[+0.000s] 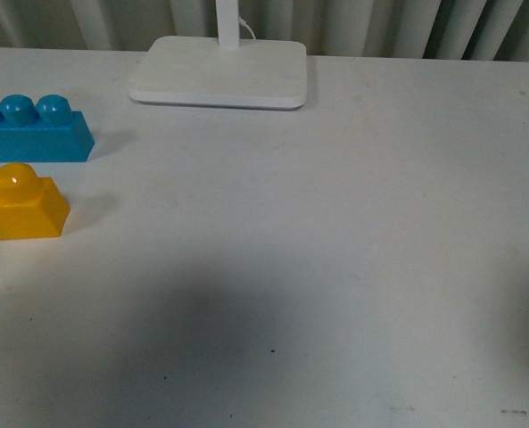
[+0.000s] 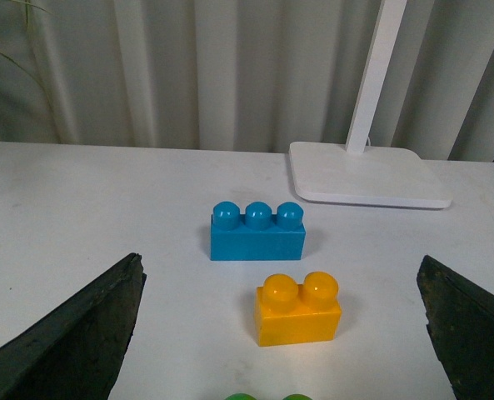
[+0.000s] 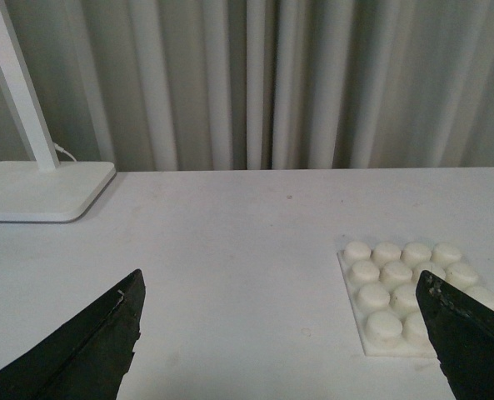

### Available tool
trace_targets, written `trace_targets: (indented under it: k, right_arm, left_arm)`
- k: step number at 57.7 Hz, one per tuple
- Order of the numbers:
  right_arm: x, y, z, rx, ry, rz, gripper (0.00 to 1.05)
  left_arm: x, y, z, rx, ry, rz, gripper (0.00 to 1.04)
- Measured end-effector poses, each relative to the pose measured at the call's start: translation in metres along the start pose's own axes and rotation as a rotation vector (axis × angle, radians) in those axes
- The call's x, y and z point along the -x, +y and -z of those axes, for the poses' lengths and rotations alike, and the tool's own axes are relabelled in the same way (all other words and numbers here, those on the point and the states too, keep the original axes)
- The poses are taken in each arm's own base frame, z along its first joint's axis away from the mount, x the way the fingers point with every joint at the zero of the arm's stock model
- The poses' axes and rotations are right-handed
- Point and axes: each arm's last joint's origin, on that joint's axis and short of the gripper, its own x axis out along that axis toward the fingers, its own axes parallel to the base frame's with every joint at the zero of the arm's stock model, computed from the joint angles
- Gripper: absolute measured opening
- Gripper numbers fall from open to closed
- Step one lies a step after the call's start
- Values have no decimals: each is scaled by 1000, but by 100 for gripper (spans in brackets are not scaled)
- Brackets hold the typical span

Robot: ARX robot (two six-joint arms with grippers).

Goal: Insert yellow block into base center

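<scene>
The yellow block [image 1: 19, 207] stands upright at the table's left edge in the front view. In the left wrist view it [image 2: 298, 311] sits between and just ahead of my left gripper [image 2: 284, 333], whose fingers are wide open and empty. The base [image 3: 409, 296], a white studded plate, lies flat on the table in the right wrist view, partly behind one finger [image 3: 471, 342] of my right gripper [image 3: 284, 342], which is open and empty. The base is out of the front view. Neither arm shows in the front view.
A blue three-stud brick [image 1: 34, 131] stands just behind the yellow block, also in the left wrist view [image 2: 257, 232]. A white lamp foot with pole [image 1: 219, 73] sits at the back of the table. Green studs [image 2: 263, 397] peek in near the left gripper.
</scene>
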Motion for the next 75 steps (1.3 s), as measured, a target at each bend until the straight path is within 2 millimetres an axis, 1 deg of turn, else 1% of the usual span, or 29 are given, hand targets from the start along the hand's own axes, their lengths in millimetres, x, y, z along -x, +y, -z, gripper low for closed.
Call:
trace_targets:
  k: [75]
  right_arm:
    - [0,0,0,0,0,0,96]
  left_arm:
    - [0,0,0,0,0,0,98]
